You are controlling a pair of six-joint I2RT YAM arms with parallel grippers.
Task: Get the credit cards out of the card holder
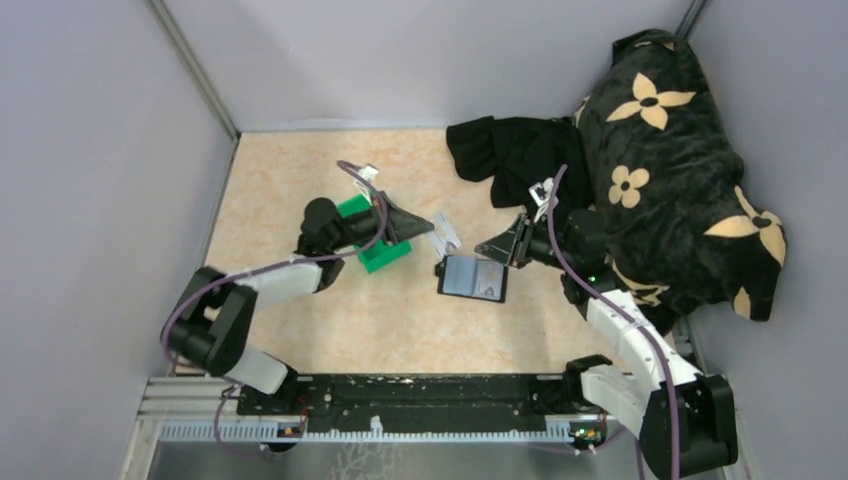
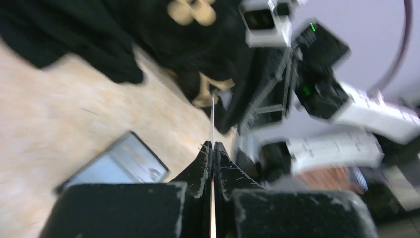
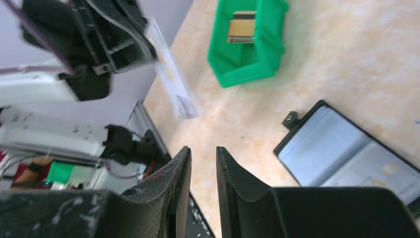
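The black card holder [image 1: 473, 278] lies open on the table, grey-blue inner faces up; it also shows in the left wrist view [image 2: 115, 166] and the right wrist view [image 3: 346, 148]. My left gripper [image 1: 432, 226] is shut on the pale grey-white credit card [image 1: 445, 238], held in the air between the bin and the holder; the card shows edge-on in the left wrist view [image 2: 213, 119] and flat in the right wrist view [image 3: 171, 74]. The gold-brown credit card [image 3: 241, 26] lies in the green bin [image 3: 247, 69]. My right gripper [image 1: 482, 247] is open and empty high above the holder's far edge.
The green bin [image 1: 378, 258] sits partly under the left arm. A large black cloth with tan flowers [image 1: 670, 150] is heaped at the back right, beside the right arm. Grey walls close in the table on three sides.
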